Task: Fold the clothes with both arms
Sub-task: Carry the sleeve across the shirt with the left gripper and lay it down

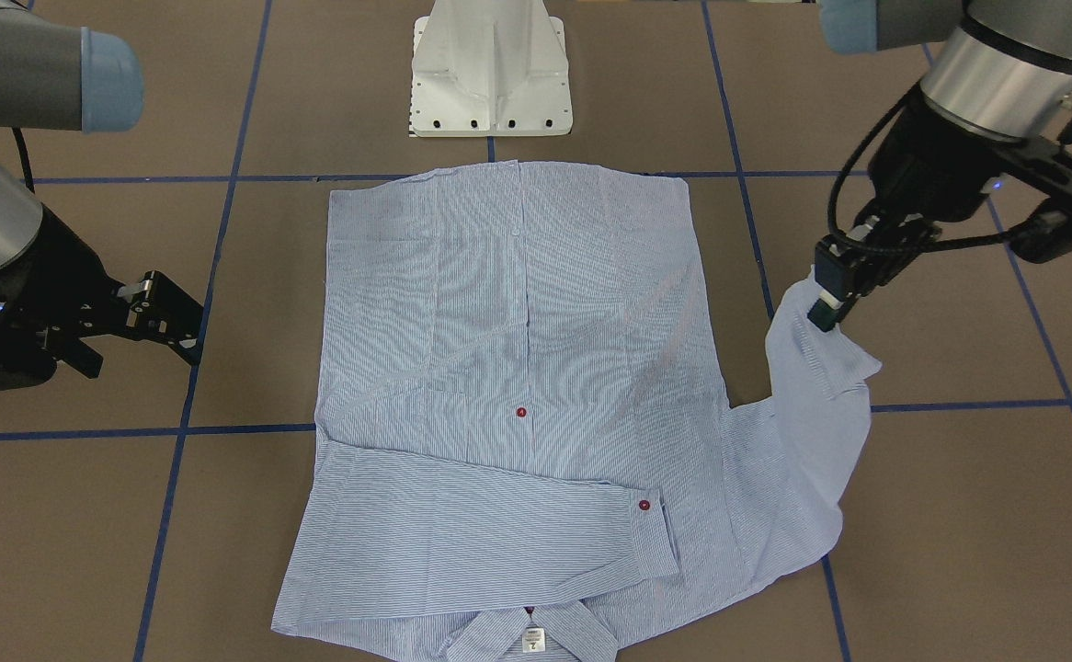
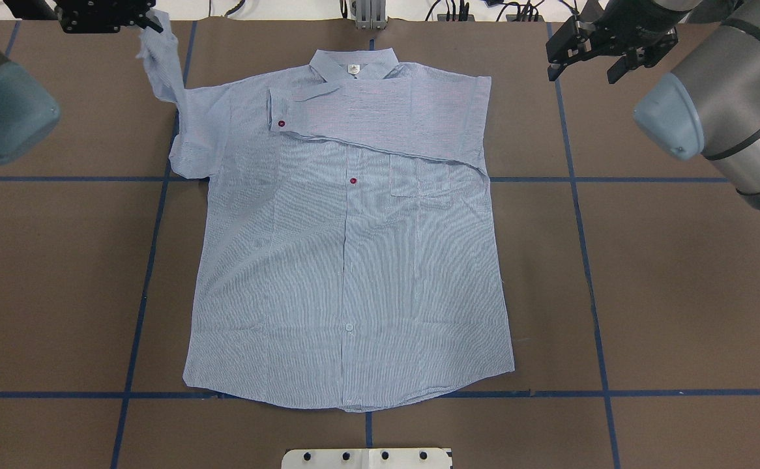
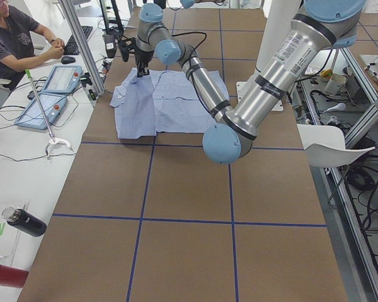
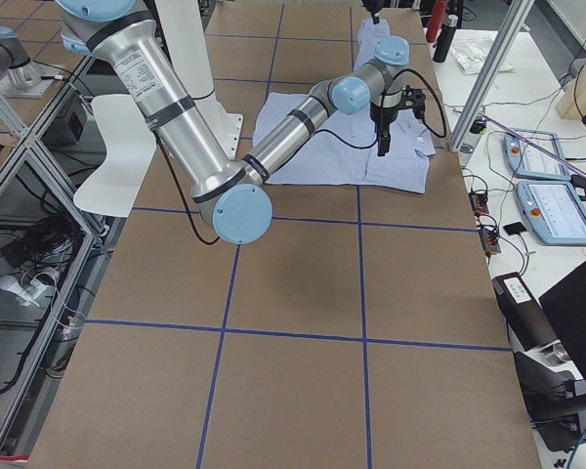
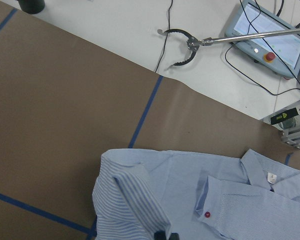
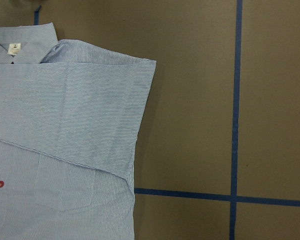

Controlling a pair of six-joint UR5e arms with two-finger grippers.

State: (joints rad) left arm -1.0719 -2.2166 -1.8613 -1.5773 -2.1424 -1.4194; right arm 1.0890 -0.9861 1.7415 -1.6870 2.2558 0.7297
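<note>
The shirt (image 2: 347, 273) is spread flat and front-up on the worktop (image 2: 680, 293), buttoned, with its collar (image 2: 354, 65) at the edge farthest from the robot. One sleeve (image 2: 380, 117) is already laid across the chest just below the collar, its red-buttoned end reaching well past the collar's centre line. The step in hand is judged to be the matching fold of the other sleeve (image 1: 812, 432), which trails outward from the shoulder on the collar's left side.

The cuff (image 1: 821, 354) of that sleeve is pinched in the left tool (image 1: 827, 311), whose jaws are clenched on the cloth. It is held raised above the worktop, out to the left of the collar, so that the sleeve hangs in a slack curve from cuff to shoulder. The left wrist is angled downward over the cuff.

The right tool (image 2: 582, 68) is released, with its jaws spread and nothing between them. It is held off the cloth, well out to the right of the collar.

The next move is judged to call for the cuff to be carried across toward the collar's centre line and laid over the folded sleeve. The cloth would need to be kept taut enough that no crease is dragged into the shoulder.
</note>
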